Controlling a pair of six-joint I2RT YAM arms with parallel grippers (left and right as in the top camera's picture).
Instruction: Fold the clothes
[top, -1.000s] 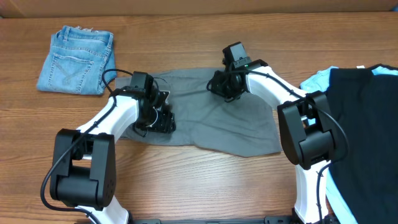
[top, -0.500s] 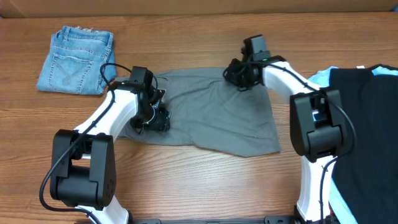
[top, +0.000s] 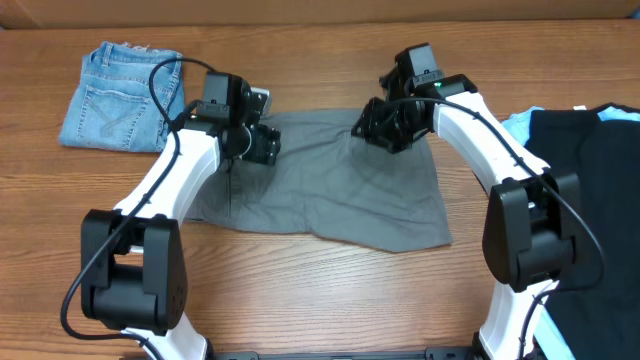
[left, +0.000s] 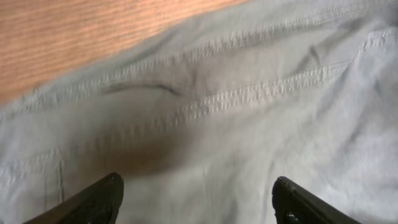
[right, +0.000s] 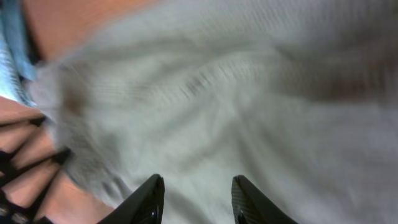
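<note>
A: Grey shorts (top: 340, 195), where do they lie?

B: Spread across the middle of the wooden surface (top: 300, 300), long side running left to right. They lie fairly flat, with a few wrinkles.

A: And the left pincer (top: 268, 146)?

B: Over the far left part of the cloth. In the left wrist view its fingers stand wide apart (left: 199, 202) with nothing between them. Under them are stitched seams of the shorts (left: 249, 124) and a strip of bare wood beyond the hem.

A: The right pincer (top: 378, 130)?

B: Over the far right part of the shorts, near their far hem. Its wrist view is blurred, but the two fingers show a clear gap (right: 196, 199), narrower than the left one's. Grey cloth (right: 249, 93) fills the picture behind them. Whether the tips touch it, I cannot tell.

A: Anything else about?

B: Folded denim shorts (top: 122, 95) near the far left corner, close beside the grey pair. A black garment (top: 590, 200) lies along the right edge, with light-blue fabric (top: 508, 128) showing beside it.
</note>
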